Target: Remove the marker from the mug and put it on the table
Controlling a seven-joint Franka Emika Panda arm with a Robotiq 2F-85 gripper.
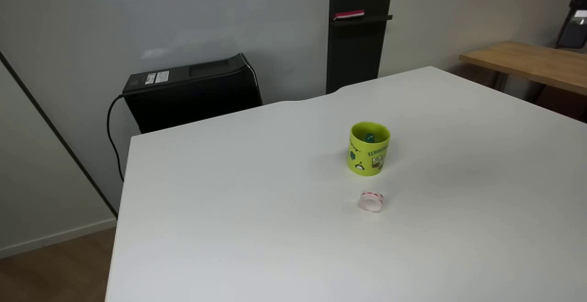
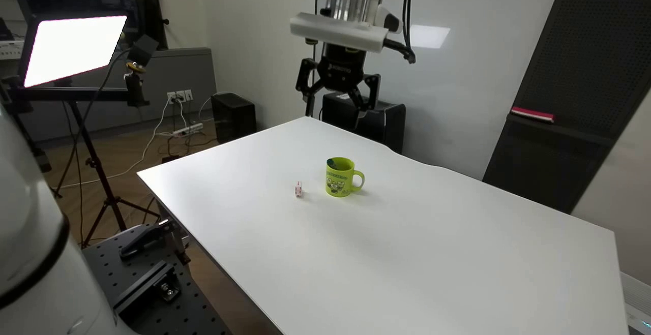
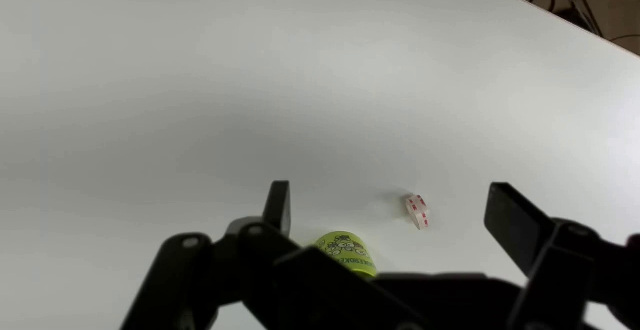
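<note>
Gripper [image 3: 392,210]: my fingers [image 3: 517,225] are spread wide, standing well apart in the lower half of the wrist view.
Position: in an exterior view I hang pointing down above the table [image 2: 407,253], higher than the mug [image 2: 338,186] and apart from it.
Marker [image 1: 370,138]: inside the mug; in both exterior views I make out only its dark green upper end near the inner wall, the rest hidden.
Mug: lime green, upright on the table's white top, with dark lettering and small cartoon figures on its side; in the wrist view my own dark linkage [image 3: 320,290] covers part of it.
Handle [image 2: 361,181]: in an exterior view it juts out from the mug towards the right.
Pale ring [image 1: 372,195]: red-marked, on its edge on the table, near the mug but not touching; in the wrist view it shows between my fingers, down on the table.
Black box [image 1: 192,96]: in an exterior view, just beyond the table's edge, by the grey wall [image 1: 289,36].
Wooden table [image 1: 536,61]: in an exterior view, beyond the white one, at the upper right.
Light panel [image 2: 74,50]: glowing, in an exterior view, on a black tripod [image 2: 97,170].
</note>
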